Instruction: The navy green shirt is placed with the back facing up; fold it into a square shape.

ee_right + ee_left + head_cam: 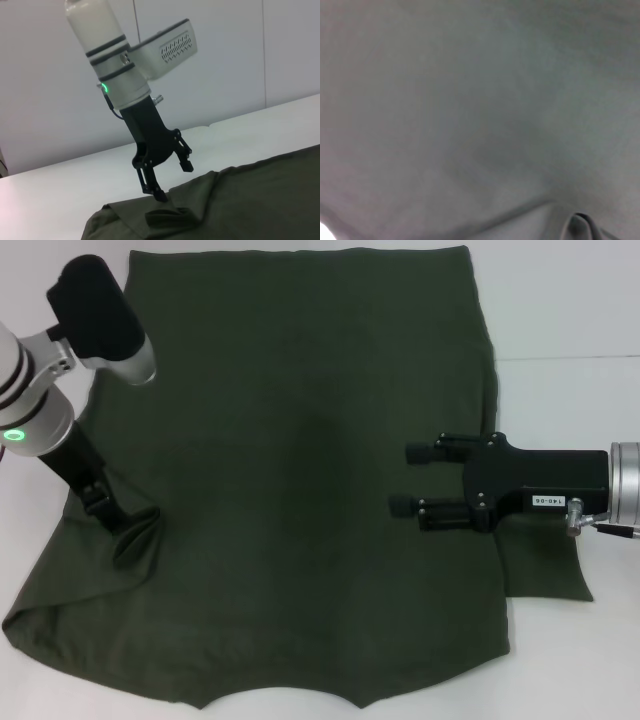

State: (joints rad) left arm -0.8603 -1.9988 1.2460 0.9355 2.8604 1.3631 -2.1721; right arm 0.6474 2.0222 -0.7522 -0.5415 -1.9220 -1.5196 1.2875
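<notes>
White and smooth, the bench (570, 320) carries a large plain dark olive-green cloth shirt (300, 490) spread nearly flat across its middle. The shirt's straight edge lies at the far side of the bench in the head view, and its curved edges lie nearest the robot. One short sleeve (545, 575) sticks out flat on the robot's right side.

On the robot's left, the black left hand (125, 530) points down at the shirt's left edge, where the cloth is gathered into a small raised fold. In the right wrist view the left hand (172, 182) has its two fingers spread apart: one fingertip (160, 195) touches the bunched cloth, while the other fingertip (187, 166) stands clear above it. The hand is released and grips nothing. The green cloth (240, 200) rises in a soft ridge just beside that fingertip, with a crumpled fold below it.

The left wrist view is filled with blurred grey-green cloth (470, 125), with a small pucker near one corner.

The black right hand (412, 480) hovers level over the shirt's right part, pointing toward the robot's left. Its two fingers stand apart with open space between them and hold nothing.
</notes>
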